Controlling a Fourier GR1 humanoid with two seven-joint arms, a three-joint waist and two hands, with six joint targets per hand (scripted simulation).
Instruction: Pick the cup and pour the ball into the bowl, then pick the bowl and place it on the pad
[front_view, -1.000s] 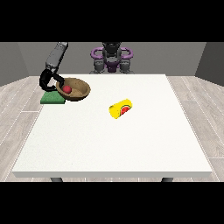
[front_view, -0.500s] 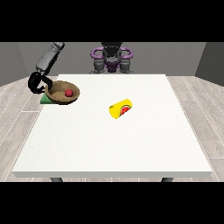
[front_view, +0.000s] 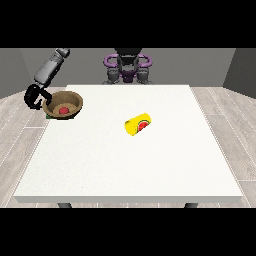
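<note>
At the view's far left, beyond the table's edge, the hand at the view's left (front_view: 34, 96) hangs from a grey forearm that slopes down from the upper right. It is black, and its fingers curve into a hook whose tips reach toward the rim of the bowl (front_view: 63, 105); whether they actually clasp that rim or only lie against it cannot be told from this view.

Just beside the hand, the bowl is round and brown, with a wood-like look, a thick rim and a darker hollow. Inside it lies the ball (front_view: 64, 110), small, smooth and red, resting near the bottom. Under the bowl, the pad (front_view: 48, 115) shows only as a thin dark green sliver at the bowl's lower left, right at the table's left edge.

Further right, near the middle of the white table (front_view: 130, 165), the cup (front_view: 138, 125) lies on its side. It is a short yellow cylinder with a glossy surface, with a red picture on its side toward the lower right. It sits well apart from the bowl.

At the far edge, behind the table's middle, stands the robot's torso (front_view: 128, 67), dark with purple rings at the shoulders.
</note>
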